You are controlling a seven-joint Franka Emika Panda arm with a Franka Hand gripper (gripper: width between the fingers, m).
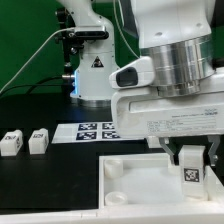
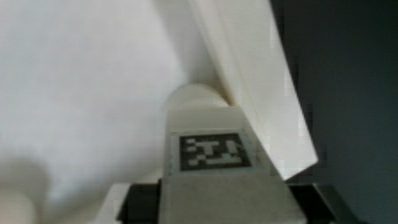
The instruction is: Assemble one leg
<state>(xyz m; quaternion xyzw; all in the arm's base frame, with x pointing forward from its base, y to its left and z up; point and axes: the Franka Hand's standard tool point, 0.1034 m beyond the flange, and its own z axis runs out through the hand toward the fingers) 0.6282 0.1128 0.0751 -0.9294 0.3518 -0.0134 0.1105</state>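
My gripper is shut on a leg, a small white square post with a black-and-white marker tag. It holds the leg upright over the right part of the large flat white panel. In the wrist view the leg fills the middle between the two dark fingers, its far end at the raised edge of the panel. Whether the leg's end touches a socket is hidden. Two more legs lie on the black table at the exterior view's left.
The marker board lies flat behind the panel. The robot base stands at the back. A round corner socket shows in the panel's near left corner. The table's white front edge runs along the bottom.
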